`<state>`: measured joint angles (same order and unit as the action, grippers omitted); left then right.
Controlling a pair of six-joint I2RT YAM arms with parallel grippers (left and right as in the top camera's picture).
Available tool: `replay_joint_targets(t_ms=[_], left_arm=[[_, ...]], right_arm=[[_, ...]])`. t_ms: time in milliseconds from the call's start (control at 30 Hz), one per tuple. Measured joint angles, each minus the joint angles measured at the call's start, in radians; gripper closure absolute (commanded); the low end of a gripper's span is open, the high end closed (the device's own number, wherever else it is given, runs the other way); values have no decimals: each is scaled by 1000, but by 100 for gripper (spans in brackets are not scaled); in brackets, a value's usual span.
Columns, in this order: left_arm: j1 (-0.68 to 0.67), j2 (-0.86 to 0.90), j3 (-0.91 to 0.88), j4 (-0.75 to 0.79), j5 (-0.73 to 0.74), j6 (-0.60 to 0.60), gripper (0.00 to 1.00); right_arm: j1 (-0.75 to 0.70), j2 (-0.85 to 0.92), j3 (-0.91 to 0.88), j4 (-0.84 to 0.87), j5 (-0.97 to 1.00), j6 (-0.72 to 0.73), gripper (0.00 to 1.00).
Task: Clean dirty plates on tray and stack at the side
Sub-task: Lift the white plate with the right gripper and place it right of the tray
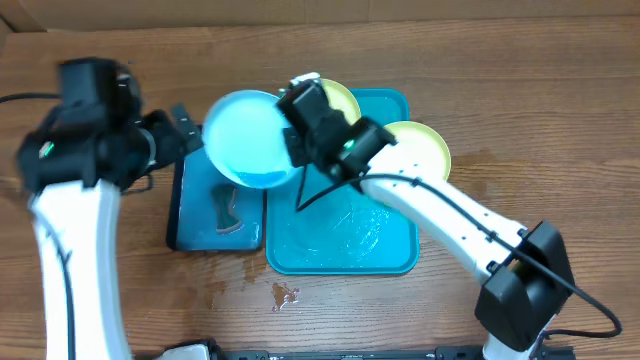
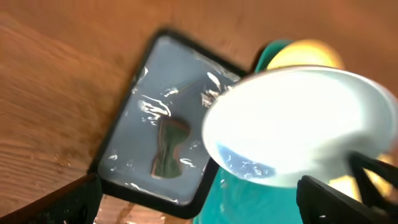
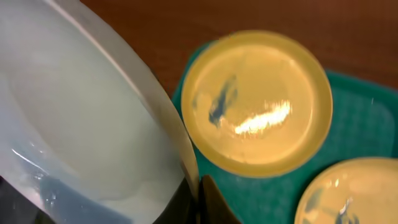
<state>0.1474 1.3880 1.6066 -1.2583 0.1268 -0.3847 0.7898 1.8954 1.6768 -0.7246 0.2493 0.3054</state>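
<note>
Plate [image 1: 243, 135], light blue, sits rim-clamped in right pincer [image 3: 198, 198].

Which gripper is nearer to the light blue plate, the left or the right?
Right. The right gripper is shut on the rim of the light blue plate; the left gripper is open, just beside the opposite edge.

Wrist cam: got the pale blue plate [image 3: 74, 124] by its rim

My gripper [image 3: 198, 200] is pinched on the edge, and the tilted plate fills the left side. Past it, a yellow-green plate [image 3: 261, 102] with a blue smear sits on the teal tray [image 3: 367, 124]. A second smeared plate [image 3: 351, 193] is bottom right.
</note>
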Motion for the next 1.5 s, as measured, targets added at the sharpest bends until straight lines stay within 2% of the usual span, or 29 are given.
replay_joint_targets(t_ms=[333, 600, 1300, 1500], left_arm=[[11, -251, 5, 1, 9, 0, 0], [11, -322, 5, 47, 12, 0, 0], [11, -326, 5, 75, 12, 0, 0], [11, -326, 5, 72, 12, 0, 0]], right_arm=[[223, 17, 0, 209, 460, -178, 96], [319, 17, 0, 245, 705, -309, 96], [365, 17, 0, 238, 779, -320, 96], [355, 17, 0, 179, 745, -211, 96]])
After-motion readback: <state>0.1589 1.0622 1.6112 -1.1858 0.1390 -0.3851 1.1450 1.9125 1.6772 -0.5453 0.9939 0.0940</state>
